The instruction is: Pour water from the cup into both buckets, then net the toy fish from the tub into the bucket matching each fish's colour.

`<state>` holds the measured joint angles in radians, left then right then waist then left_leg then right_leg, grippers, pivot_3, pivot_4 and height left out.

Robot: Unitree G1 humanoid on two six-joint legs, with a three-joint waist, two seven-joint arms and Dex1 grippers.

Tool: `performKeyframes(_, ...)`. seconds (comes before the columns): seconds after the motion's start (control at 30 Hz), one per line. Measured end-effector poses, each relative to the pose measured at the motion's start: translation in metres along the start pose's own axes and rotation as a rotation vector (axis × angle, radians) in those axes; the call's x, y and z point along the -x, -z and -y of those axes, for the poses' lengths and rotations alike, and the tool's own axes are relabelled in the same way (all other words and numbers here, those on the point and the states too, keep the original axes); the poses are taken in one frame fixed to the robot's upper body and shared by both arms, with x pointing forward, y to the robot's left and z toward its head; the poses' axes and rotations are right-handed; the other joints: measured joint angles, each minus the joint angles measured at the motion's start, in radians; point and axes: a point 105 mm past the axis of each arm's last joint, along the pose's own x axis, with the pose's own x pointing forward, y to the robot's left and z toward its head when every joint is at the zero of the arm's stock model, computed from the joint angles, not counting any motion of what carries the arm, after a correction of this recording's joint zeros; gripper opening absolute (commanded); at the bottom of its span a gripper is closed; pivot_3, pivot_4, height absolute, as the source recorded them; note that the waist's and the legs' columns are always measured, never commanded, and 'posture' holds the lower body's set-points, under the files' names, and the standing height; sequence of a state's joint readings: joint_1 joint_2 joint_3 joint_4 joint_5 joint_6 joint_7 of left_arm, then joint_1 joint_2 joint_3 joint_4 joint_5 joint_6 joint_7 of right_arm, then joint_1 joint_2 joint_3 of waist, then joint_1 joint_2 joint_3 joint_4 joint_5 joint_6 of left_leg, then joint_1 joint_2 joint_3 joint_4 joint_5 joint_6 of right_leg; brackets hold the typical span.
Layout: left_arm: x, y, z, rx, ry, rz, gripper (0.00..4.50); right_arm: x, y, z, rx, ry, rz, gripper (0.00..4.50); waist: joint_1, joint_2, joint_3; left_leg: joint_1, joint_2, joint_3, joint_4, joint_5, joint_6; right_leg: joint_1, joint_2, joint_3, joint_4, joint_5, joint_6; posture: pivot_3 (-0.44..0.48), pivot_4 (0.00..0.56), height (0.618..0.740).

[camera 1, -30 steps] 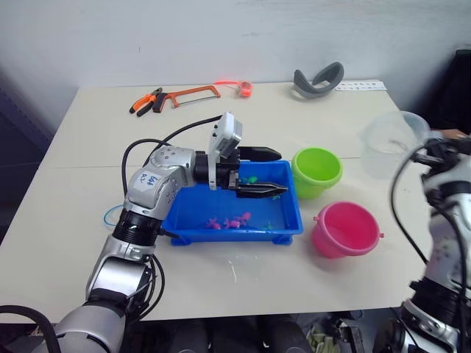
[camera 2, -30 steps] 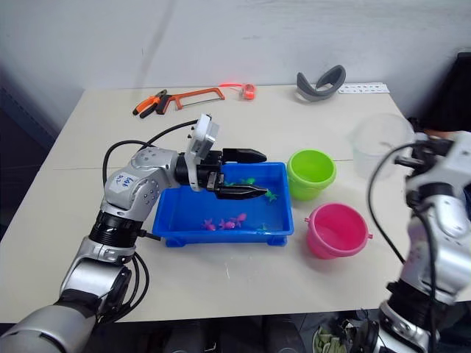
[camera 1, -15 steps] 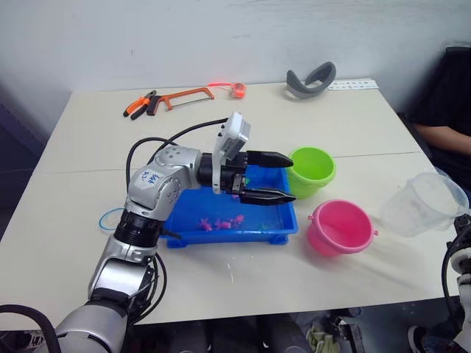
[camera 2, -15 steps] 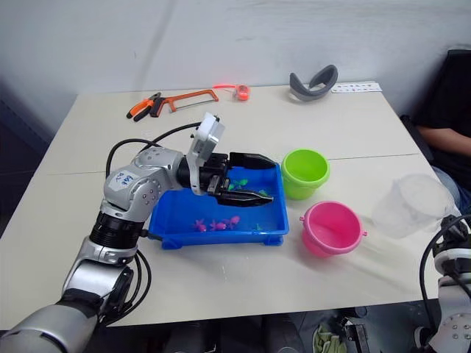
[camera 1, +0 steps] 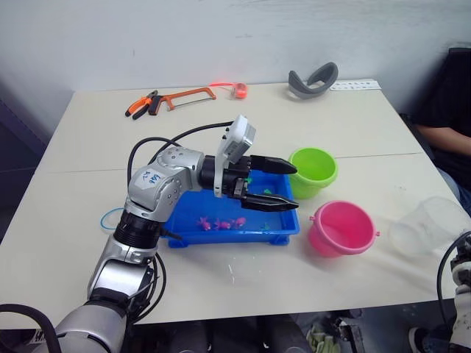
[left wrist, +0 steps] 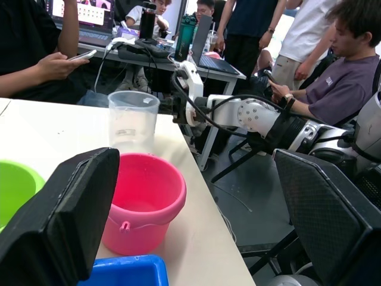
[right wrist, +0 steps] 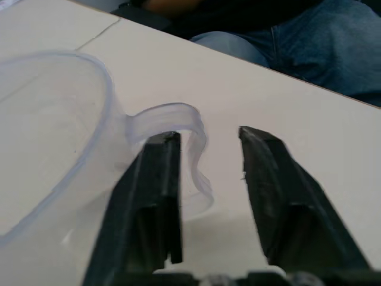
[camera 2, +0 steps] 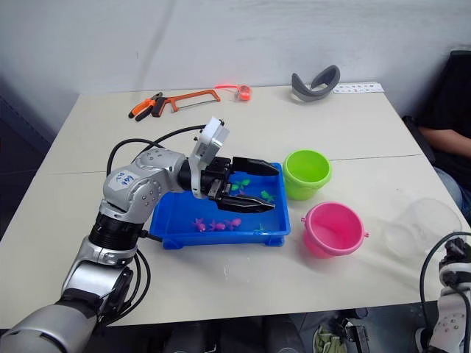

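The right pincer (right wrist: 205, 179) is spread, its black fingers (right wrist: 155, 196) straddling the handle of the clear plastic cup (right wrist: 53, 149), which stands on the table's (camera 1: 331, 279) right edge beside the pink plastic bucket (camera 1: 344, 228). The cup looks light, thin-walled and slippery; the looped handle seems the surest hold.

The left pincer (camera 1: 283, 185), also spread, hovers over the blue rectangular tub (camera 1: 221, 232).

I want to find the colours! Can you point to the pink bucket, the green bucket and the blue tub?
pink bucket (camera 1: 343, 228), left eye view, inside wall.
green bucket (camera 1: 313, 166), left eye view, inside of the bowl.
blue tub (camera 1: 228, 237), left eye view, near front wall.
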<state>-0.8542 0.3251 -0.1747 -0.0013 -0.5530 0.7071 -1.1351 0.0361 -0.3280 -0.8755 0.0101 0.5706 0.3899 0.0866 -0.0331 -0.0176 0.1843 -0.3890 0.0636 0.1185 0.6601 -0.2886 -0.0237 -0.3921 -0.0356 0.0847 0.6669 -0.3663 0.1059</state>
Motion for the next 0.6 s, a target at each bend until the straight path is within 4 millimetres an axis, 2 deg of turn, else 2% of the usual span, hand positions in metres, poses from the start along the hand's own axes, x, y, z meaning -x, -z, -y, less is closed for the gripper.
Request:
performKeyframes(0.1,0.0,0.0,0.0,-0.004,0.0,0.002,4.5,0.013,0.001,0.007,0.03,0.009,0.005,4.45,0.0,0.0,0.0,0.0,0.0,0.001,0.0,0.0,-0.001,0.0,0.0,0.001,0.0,0.0,0.0,0.0,0.15,0.74)
performKeyframes(0.3,0.002,0.0,-0.001,-0.007,-0.009,-0.004,4.5,0.041,-0.026,0.007,0.166,-0.045,0.053,4.48,0.0,0.001,0.0,0.001,0.001,0.001,-0.001,-0.001,-0.001,0.0,0.001,0.002,-0.001,0.0,0.0,0.0,0.15,0.74)
performKeyframes(0.43,0.017,0.002,-0.005,-0.011,-0.058,-0.033,4.5,0.074,-0.087,-0.003,0.351,-0.162,0.112,4.48,0.004,0.003,-0.002,0.002,0.001,0.001,-0.003,-0.001,-0.001,0.002,0.003,0.002,-0.005,0.0,0.0,0.0,0.15,0.74)
performKeyframes(0.47,0.024,0.004,-0.006,-0.003,-0.079,-0.042,4.5,0.084,-0.103,-0.012,0.375,-0.236,0.112,4.48,0.004,0.002,-0.001,0.002,0.002,0.001,-0.003,-0.001,-0.002,0.002,0.003,0.002,-0.005,0.0,0.0,0.0,0.15,0.74)
performKeyframes(0.6,0.036,0.011,-0.006,0.019,-0.118,-0.051,4.5,0.092,-0.114,-0.051,0.396,-0.511,0.007,4.48,-0.011,0.001,-0.001,0.004,0.002,0.004,-0.003,-0.003,0.0,0.005,0.004,0.003,-0.008,0.001,0.002,0.0,0.15,0.74)
